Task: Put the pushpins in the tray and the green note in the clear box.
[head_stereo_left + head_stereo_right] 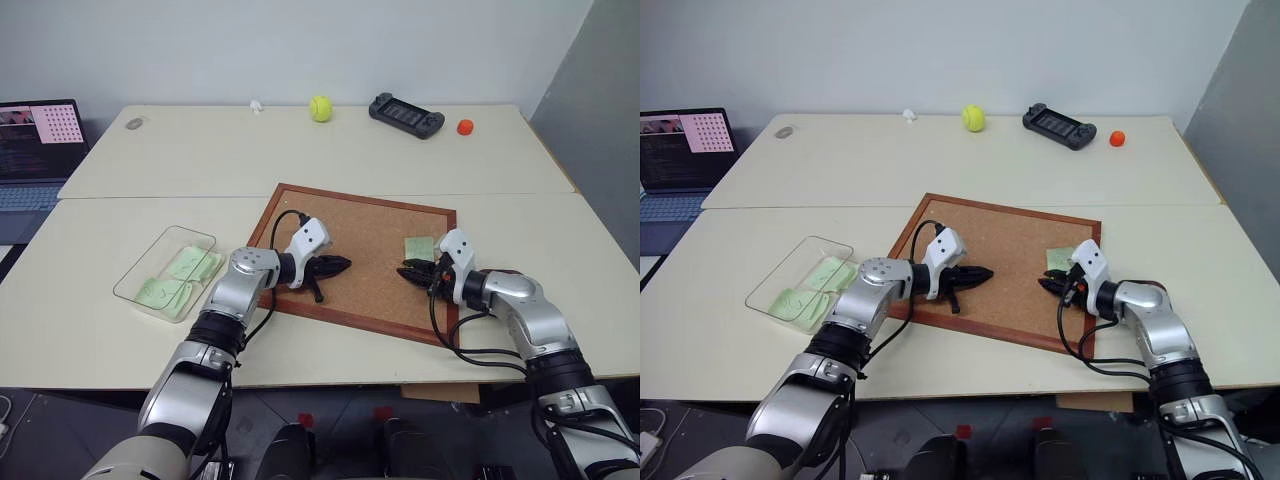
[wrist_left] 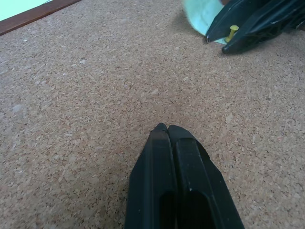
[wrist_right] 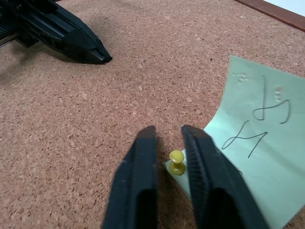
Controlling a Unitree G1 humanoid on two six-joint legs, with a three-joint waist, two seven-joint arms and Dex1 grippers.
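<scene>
While the left gripper [image 1: 341,265] idles with fingers together, the right gripper [image 3: 166,143] straddles an upright yellow pushpin [image 3: 177,161] pinning the green note [image 3: 257,152], fingers slightly apart.

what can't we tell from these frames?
- Right gripper grip: yellow pushpin sits between the fingers; contact unclear in the right wrist view.
- Pin's tip: hidden under the green note.
- Notes in the clear box: too small to count, eye views.
</scene>
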